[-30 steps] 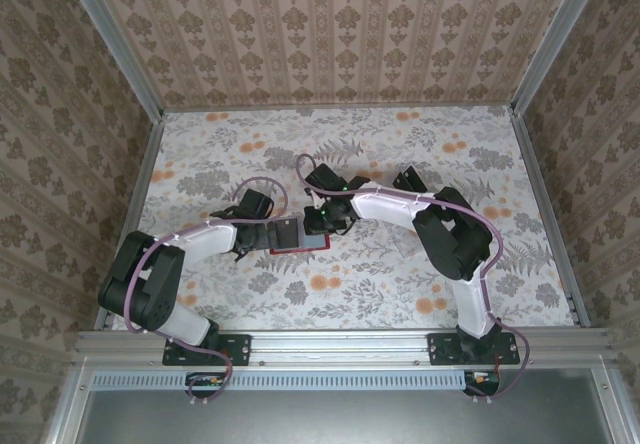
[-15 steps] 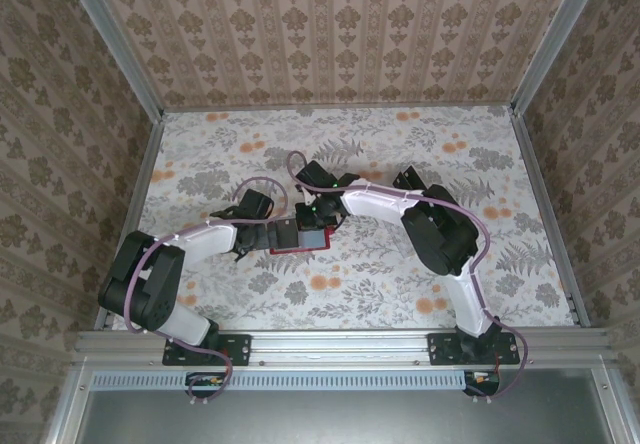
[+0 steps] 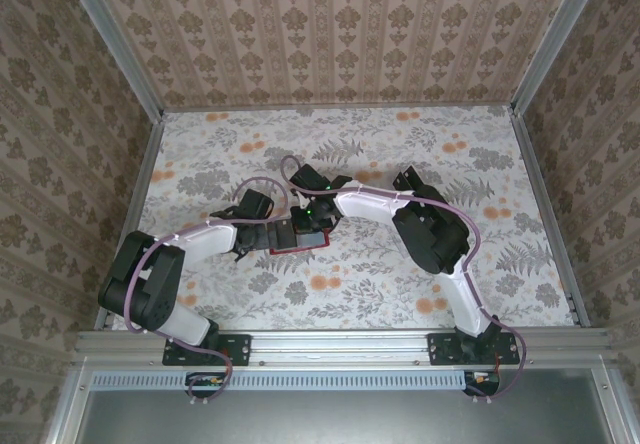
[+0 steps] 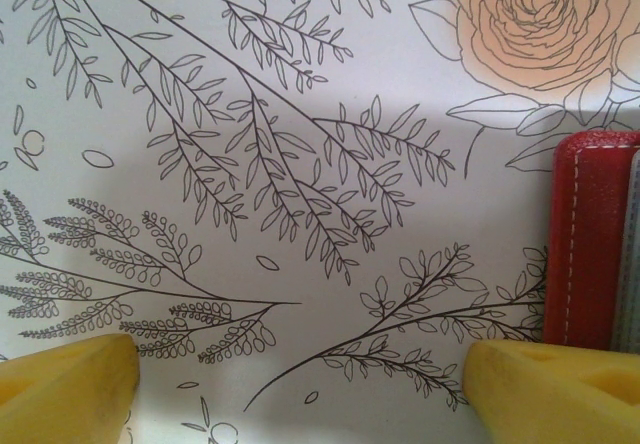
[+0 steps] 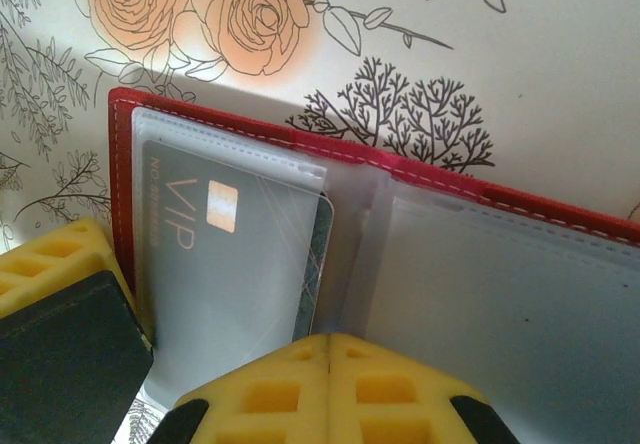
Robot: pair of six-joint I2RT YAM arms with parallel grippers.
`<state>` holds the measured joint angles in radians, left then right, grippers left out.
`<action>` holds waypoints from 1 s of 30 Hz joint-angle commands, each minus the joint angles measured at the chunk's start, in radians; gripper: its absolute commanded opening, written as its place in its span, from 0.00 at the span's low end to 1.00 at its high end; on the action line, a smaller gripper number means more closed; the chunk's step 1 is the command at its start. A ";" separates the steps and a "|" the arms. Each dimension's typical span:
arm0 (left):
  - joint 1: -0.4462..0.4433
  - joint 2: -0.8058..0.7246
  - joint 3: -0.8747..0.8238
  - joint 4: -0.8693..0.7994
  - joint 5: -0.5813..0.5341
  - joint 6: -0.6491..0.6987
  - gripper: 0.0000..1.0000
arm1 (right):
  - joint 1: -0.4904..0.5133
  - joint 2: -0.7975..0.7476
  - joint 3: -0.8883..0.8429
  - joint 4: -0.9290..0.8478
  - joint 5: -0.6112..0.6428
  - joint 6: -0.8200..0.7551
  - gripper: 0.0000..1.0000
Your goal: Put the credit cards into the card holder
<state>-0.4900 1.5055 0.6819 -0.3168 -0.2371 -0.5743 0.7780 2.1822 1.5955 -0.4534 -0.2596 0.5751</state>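
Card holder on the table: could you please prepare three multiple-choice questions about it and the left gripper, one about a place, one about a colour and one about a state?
1. Where is the card marked VIP?
A. in a clear sleeve of the card holder
B. loose beside the holder
C. on top of the closed holder

2. What colour is the card holder's cover?
A. blue
B. red
C. green

3. What is the state of the left gripper?
A. shut on a card
B. shut on nothing
C. open

Answers:
1 A, the right wrist view shows the card behind clear plastic inside the open holder.
2 B, its rim is red with pale stitching.
3 C, its jaws stand wide apart over the table.
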 commanded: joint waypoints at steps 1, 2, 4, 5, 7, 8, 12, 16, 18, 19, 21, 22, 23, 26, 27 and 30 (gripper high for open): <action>-0.002 0.066 -0.038 0.064 0.090 0.015 1.00 | 0.028 0.033 0.030 -0.022 -0.026 0.001 0.06; -0.002 0.064 -0.035 0.061 0.088 0.014 1.00 | 0.026 0.031 0.028 -0.021 -0.025 -0.001 0.05; 0.000 0.044 -0.028 0.042 0.085 0.016 1.00 | 0.027 0.017 0.017 -0.020 -0.023 -0.003 0.06; 0.001 0.030 -0.026 0.032 0.083 0.016 1.00 | 0.027 0.005 0.011 -0.018 -0.022 -0.003 0.06; 0.013 -0.014 -0.020 0.006 0.082 0.016 1.00 | 0.024 -0.036 -0.007 -0.007 -0.018 -0.001 0.08; 0.018 -0.036 -0.015 -0.008 0.083 0.016 1.00 | 0.023 -0.055 -0.016 -0.002 -0.017 -0.001 0.10; 0.058 -0.152 0.003 -0.067 0.085 0.023 1.00 | 0.017 -0.152 -0.065 -0.005 0.011 -0.013 0.22; 0.102 -0.229 0.016 -0.092 0.129 0.028 1.00 | 0.009 -0.247 -0.127 -0.032 0.098 -0.037 0.37; 0.122 -0.240 0.013 -0.068 0.193 0.038 1.00 | 0.007 -0.274 -0.153 -0.051 0.148 -0.049 0.45; 0.132 -0.239 0.008 -0.039 0.235 0.043 1.00 | 0.007 -0.284 -0.165 -0.061 0.176 -0.058 0.47; 0.142 -0.232 -0.007 0.027 0.316 0.052 1.00 | 0.004 -0.285 -0.176 -0.076 0.235 -0.074 0.51; 0.145 -0.223 -0.013 0.055 0.350 0.049 1.00 | 0.004 -0.283 -0.181 -0.108 0.264 -0.081 0.53; 0.147 -0.213 -0.017 0.078 0.372 0.043 1.00 | 0.004 -0.280 -0.188 -0.111 0.285 -0.087 0.53; 0.149 -0.179 -0.035 0.158 0.440 0.009 1.00 | -0.001 -0.255 -0.200 -0.111 0.331 -0.097 0.54; 0.149 -0.168 -0.042 0.186 0.455 -0.002 1.00 | -0.002 -0.243 -0.200 -0.108 0.341 -0.102 0.54; 0.149 -0.131 -0.050 0.233 0.486 -0.024 1.00 | -0.004 -0.205 -0.189 -0.099 0.358 -0.110 0.55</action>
<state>-0.3462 1.3483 0.6510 -0.1642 0.1646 -0.5686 0.7788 1.9366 1.4090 -0.5240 0.0250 0.4927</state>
